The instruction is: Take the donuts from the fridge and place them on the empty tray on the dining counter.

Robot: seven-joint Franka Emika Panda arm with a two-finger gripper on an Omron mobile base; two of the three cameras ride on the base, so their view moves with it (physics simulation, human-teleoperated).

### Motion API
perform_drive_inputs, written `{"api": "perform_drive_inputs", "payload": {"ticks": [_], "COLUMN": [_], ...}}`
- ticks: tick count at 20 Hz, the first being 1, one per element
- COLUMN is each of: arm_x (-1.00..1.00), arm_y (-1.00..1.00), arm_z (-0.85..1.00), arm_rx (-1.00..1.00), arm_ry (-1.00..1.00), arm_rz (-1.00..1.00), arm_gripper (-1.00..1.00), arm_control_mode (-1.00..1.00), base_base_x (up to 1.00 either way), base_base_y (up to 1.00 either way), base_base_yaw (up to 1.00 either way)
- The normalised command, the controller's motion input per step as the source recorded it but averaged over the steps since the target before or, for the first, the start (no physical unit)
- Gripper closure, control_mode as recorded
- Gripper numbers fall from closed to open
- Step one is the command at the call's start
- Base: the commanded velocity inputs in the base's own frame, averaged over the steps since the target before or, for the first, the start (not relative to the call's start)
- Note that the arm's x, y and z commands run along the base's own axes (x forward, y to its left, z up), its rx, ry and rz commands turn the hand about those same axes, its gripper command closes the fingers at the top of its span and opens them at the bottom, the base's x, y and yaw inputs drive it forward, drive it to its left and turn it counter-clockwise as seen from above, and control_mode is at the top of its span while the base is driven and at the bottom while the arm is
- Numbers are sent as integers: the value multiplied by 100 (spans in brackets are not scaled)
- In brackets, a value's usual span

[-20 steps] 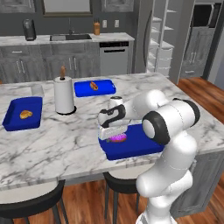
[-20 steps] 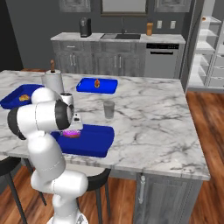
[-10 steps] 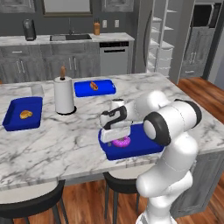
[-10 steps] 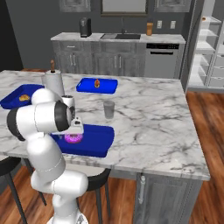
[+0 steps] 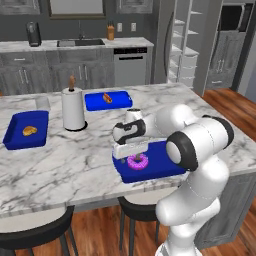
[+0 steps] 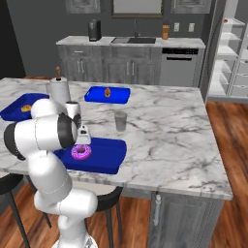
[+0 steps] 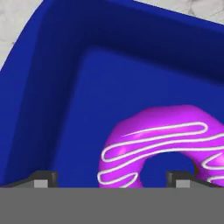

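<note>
A purple-pink frosted donut (image 5: 137, 161) (image 6: 81, 152) (image 7: 162, 148) lies flat inside the royal-blue tray (image 5: 156, 168) (image 6: 104, 156) (image 7: 65, 87), near the front edge of the marble dining counter (image 5: 75, 155) (image 6: 169, 140). My gripper (image 5: 132, 153) (image 6: 82, 144) (image 7: 111, 179) hangs just above the donut. It is open, its fingertips (image 7: 43, 177) stand wide apart, one over the hole and the other outside the ring, and nothing is held. The fridge (image 5: 182, 47) (image 6: 232, 63) stands at the far right with its white shelves showing.
A paper towel roll (image 5: 73, 109) (image 6: 58, 89) and two blue trays with small pastries (image 5: 107, 99) (image 5: 26, 131) sit further back on the counter. A glass (image 6: 120, 121) stands just behind the tray. Dark stools (image 5: 30, 235) are below the front edge.
The gripper has opened from shut and let go of the purple donut, which now rests in the tray. The hand has lifted slightly off it.
</note>
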Motion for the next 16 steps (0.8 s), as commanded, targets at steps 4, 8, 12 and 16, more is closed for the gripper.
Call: {"api": "perform_drive_inputs", "payload": {"ticks": [4,8,12,16], "arm_x": [-2,-12,-46,-94], "arm_y": [17,-7,-38,-55], "arm_z": [40,71,100,98], "arm_rx": [0,0,0,0], "arm_ry": [0,-1,-27,-56], "arm_rz": [-3,-11,-14,-11], "arm_gripper": [-100,-100,-100,-100], "arm_control_mode": [-100,-100,-100,-100], "base_base_x": [0,0,0,0], "base_base_y": [0,0,0,0], "base_base_yaw": [0,0,0,0]}}
